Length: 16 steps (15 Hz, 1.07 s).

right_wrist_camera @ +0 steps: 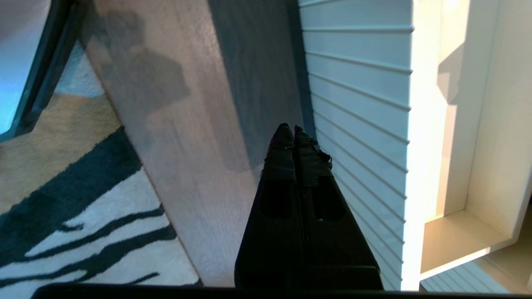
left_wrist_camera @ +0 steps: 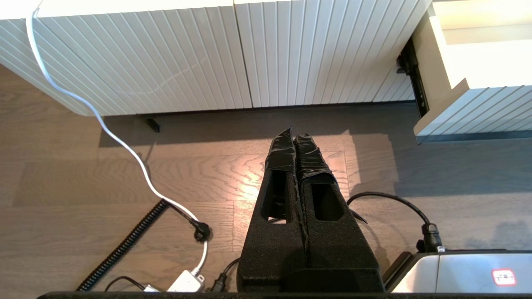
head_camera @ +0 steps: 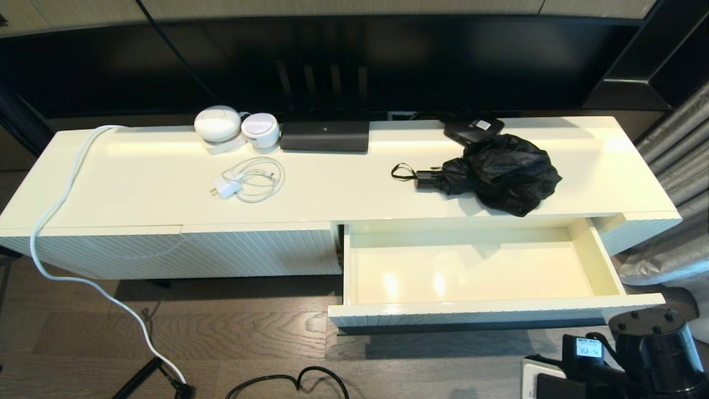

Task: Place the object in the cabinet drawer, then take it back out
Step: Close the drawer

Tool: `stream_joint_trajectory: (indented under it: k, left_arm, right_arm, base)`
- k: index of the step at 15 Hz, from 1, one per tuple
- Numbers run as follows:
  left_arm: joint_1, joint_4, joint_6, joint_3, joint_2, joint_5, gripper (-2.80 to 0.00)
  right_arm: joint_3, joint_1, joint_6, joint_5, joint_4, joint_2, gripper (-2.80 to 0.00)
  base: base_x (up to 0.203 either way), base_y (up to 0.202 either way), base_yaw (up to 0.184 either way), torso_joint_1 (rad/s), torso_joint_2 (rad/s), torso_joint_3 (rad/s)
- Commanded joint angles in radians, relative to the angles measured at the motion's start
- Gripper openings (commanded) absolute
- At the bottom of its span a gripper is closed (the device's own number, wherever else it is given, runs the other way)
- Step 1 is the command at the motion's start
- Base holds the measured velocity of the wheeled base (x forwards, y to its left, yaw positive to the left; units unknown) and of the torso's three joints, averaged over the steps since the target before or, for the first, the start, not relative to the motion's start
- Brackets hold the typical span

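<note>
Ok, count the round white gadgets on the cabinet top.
2. Both sit at the back edge of the cabinet top, left of the flat black box: the larger one and the smaller one beside it. None seems hidden.

Black umbrella [head_camera: 501,173], cream ribbed drawer [head_camera: 487,317], white charger [head_camera: 228,187], zebra-striped rug [right_wrist_camera: 83,232]

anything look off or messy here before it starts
Nothing is damaged or spilled. The umbrella lies loosely bunched on the cabinet top, not strapped shut. The drawer below it stands pulled open and empty. Both grippers hang shut over the floor, left gripper, right gripper.
</note>
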Motion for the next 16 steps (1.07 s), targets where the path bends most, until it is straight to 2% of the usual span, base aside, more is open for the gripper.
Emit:
stream_joint_trajectory:
  k: [1,6,11,16]
  left_arm:
    - [0.000,0.000,-0.001,0.002,0.002,0.000,-2.80]
    - [0.001,0.000,0.000,0.002,0.002,0.000,-2.80]
    - [0.001,0.000,0.000,0.002,0.002,-0.001,-2.80]
    - [0.000,0.000,0.000,0.002,0.002,0.000,-2.80]
  right_arm:
    - [-0.002,0.000,-0.005,0.002,-0.092,0.086,-2.80]
    - [-0.002,0.006,-0.004,0.006,-0.243,0.182,-2.80]
    - [-0.014,0.023,-0.010,0.007,-0.475,0.302,-2.80]
    - [-0.017,0.010,-0.020,0.007,-0.484,0.301,-2.80]
  base:
    - [0.000,0.000,0.000,0.000,0.00,0.000]
    - [0.000,0.000,0.000,0.000,0.00,0.000]
    - [0.000,0.000,0.000,0.000,0.00,0.000]
    - [0.000,0.000,0.000,0.000,0.00,0.000]
